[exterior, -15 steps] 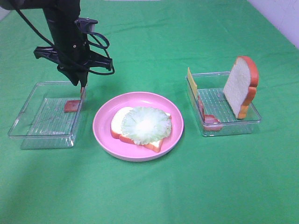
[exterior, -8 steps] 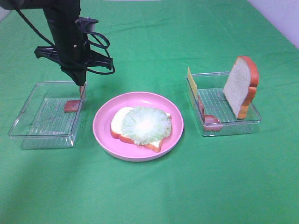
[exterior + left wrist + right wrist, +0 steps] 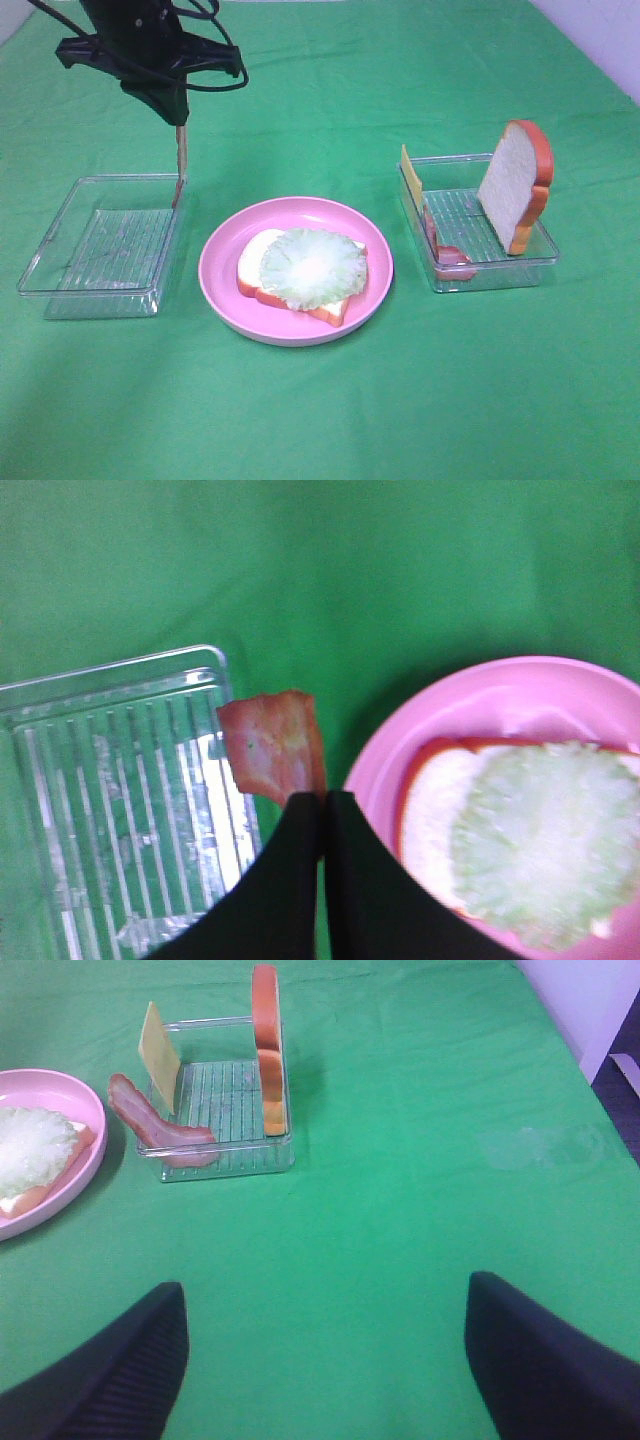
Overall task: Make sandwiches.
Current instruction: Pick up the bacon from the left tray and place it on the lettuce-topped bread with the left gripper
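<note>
A bread slice (image 3: pixel 262 283) with a lettuce round (image 3: pixel 312 265) on it lies on the pink plate (image 3: pixel 220 262). My left gripper (image 3: pixel 179 122) is shut on a bacon strip (image 3: pixel 181 168) that hangs above the left clear tray (image 3: pixel 70 215); the left wrist view shows the strip (image 3: pixel 274 748) pinched at the fingertips (image 3: pixel 322 798). The right clear tray (image 3: pixel 540 255) holds an upright bread slice (image 3: pixel 514 185), a cheese slice (image 3: pixel 411 180) and a bacon strip (image 3: pixel 446 256). My right gripper (image 3: pixel 325 1360) is open over bare cloth, well short of that tray (image 3: pixel 225 1110).
Green cloth covers the table. The table's pale edge shows at the far right (image 3: pixel 590 1020) in the right wrist view. The plate sits between the two trays.
My left gripper has risen and lifted the bacon strip out of the left tray, which now holds nothing. The right side has not moved.
</note>
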